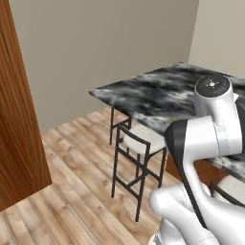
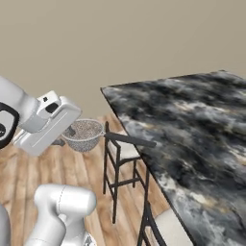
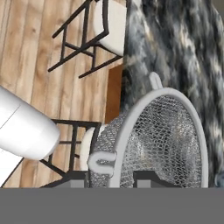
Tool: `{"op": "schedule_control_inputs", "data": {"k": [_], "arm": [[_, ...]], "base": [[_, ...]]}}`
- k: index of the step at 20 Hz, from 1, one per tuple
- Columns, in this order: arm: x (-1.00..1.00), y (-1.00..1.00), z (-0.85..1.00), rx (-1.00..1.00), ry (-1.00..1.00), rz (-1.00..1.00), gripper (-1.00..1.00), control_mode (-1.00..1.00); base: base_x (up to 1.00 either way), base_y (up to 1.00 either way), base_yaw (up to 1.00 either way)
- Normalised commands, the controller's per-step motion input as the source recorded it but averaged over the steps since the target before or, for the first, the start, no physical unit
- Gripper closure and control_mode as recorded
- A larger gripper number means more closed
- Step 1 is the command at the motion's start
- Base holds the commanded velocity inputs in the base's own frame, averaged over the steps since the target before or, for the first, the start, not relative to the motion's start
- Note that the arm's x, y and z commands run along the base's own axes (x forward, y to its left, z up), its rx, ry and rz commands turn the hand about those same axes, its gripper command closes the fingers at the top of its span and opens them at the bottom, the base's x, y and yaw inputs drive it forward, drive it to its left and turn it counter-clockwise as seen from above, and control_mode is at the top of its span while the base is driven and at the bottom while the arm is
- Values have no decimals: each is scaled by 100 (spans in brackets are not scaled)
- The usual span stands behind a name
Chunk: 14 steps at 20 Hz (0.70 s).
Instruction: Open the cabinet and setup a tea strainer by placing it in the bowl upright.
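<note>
At the bottom of the hand view, the gripper (image 3: 111, 178) is closed on the rim of the tea strainer (image 3: 151, 140), its two dark fingertips (image 3: 151, 177) pressed on either side of the metal ring. The silver mesh basket fills the lower centre and right of that frame, tilted so its open mouth faces the camera, with a small metal loop at its upper edge and another at the lower left of the rim.

At left centre of the right base view, the same strainer (image 2: 83, 135) hangs in the air just beside the white hand, above the wooden floor (image 2: 57, 168) and touching nothing else. Just to its right stands a black-framed stool (image 2: 122, 153) with a pale seat, tucked against the edge of the dark marbled counter (image 2: 192, 139), which spreads across the right half of the frame.

Along the left edge of the left base view rises a reddish-brown wooden panel of the cabinet (image 1: 16, 129); its doors cannot be seen from here. Farther back, plain beige walls (image 1: 105, 43) close off the room behind the counter.
</note>
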Motion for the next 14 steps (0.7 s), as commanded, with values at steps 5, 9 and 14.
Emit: {"op": "schedule_control_inputs", "data": {"k": [5,9,14], "arm": [[0,0,0,0,0,0,100,100],[0,0,0,0,0,0,100,100],[0,0,0,0,0,0,100,100]], "base": [[5,-37,-53],[0,-9,-67],[0,-18,-70]]}}
